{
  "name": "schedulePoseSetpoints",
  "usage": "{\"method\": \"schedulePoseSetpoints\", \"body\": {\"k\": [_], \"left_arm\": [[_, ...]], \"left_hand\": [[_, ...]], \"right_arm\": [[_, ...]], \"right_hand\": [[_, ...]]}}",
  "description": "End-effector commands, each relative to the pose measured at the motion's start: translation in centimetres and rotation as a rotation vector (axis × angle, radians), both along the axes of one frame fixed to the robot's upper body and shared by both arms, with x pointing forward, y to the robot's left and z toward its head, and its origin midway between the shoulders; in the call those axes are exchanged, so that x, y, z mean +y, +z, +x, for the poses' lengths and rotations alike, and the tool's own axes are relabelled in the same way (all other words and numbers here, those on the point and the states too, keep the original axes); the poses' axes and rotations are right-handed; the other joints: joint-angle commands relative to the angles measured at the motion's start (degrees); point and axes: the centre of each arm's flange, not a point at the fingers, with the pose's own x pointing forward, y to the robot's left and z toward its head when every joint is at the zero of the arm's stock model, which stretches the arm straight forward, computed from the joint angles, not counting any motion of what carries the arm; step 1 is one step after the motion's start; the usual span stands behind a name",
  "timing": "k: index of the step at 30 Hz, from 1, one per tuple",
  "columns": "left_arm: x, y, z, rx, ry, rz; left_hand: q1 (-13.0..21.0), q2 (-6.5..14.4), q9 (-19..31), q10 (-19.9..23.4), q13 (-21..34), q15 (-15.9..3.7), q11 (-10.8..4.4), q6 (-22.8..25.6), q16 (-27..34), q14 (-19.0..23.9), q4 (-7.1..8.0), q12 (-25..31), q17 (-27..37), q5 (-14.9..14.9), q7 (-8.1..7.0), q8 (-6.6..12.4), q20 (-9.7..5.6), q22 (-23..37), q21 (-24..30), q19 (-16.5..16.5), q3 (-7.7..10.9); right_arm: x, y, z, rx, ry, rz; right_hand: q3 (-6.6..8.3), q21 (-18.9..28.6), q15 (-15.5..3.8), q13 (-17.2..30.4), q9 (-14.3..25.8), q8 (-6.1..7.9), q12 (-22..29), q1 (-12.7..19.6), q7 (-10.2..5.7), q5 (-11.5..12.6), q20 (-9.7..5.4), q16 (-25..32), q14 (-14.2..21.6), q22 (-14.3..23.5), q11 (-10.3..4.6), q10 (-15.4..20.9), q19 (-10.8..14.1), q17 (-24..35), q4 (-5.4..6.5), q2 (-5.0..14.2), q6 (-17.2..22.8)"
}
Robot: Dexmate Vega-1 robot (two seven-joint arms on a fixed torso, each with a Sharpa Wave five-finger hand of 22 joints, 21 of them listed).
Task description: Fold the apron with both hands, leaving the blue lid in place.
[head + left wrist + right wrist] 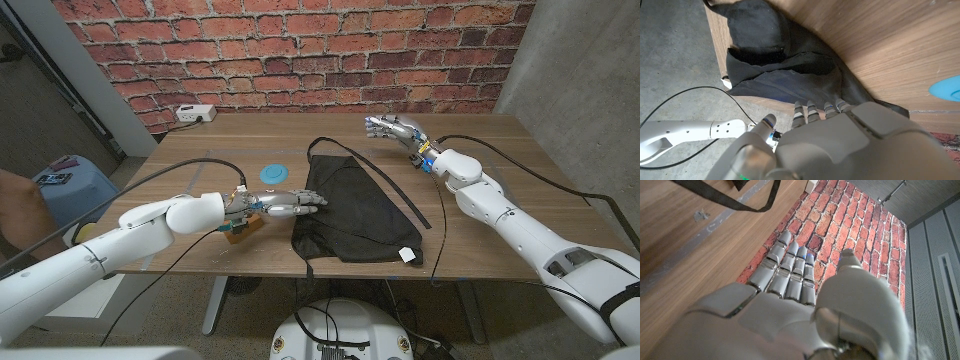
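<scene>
The apron (355, 210) is spread on the counter (480, 150), beside the lid (273, 173). The left hand (290, 203) is extended, ungrasping, at its edge; the right hand (392, 129) is held released beyond the strap (345, 147). The lid could be nudged if cloth is dragged leftward.

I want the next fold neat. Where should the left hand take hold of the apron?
Probably the apron's left edge, approached from the left: the left hand's fingertips already reach it there, and the cloth lies flat, so pinching the hem suits. The blue lid sits clear behind.
</scene>
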Motion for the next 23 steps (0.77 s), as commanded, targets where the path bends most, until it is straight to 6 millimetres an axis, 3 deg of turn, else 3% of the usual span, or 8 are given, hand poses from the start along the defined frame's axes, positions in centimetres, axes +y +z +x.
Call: {"method": "schedulePoseSetpoints", "body": {"k": [1, 23], "left_arm": [[0.5, 1.2, 0.5, 0.029, -0.032, -0.061], [1.9, 2.9, 1.6, 0.046, -0.052, -0.24]], "left_hand": [[-0.59, -0.1, 0.25, 0.08, 0.16, -0.17, -0.1, -0.24, 0.26, 0.18, 0.07, -0.01, 0.21, -0.08, -0.4, 0.17, -0.19, 0.18, -0.11, -1.41, -0.18], [-0.34, -0.01, 0.23, 1.22, 0.16, -0.24, -0.25, 0.6, 0.5, 1.37, -0.12, 0.36, 0.09, -0.01, -0.45, 0.46, 0.08, 0.14, 0.16, -0.37, -0.02]], "right_arm": [[-0.6, 0.2, 0.3, 0.008, -0.041, 0.004], [-0.7, 0.3, 0.2, 0.038, -0.091, 0.002]], "right_hand": [[0.31, -0.35, 0.0, 0.14, 0.22, 0.13, -0.09, -0.2, 0.11, 0.15, -0.17, 0.2, -0.19, 0.04, -0.18, 0.47, 0.22, -0.02, -0.39, 0.02, 0.26], [0.5, -0.52, -0.14, -0.08, 0.2, 0.03, -0.23, -0.03, -0.03, 0.17, -0.18, 0.42, -0.88, 0.02, -0.3, 0.19, -0.03, -0.52, -0.95, 0.21, 0.08]]}}
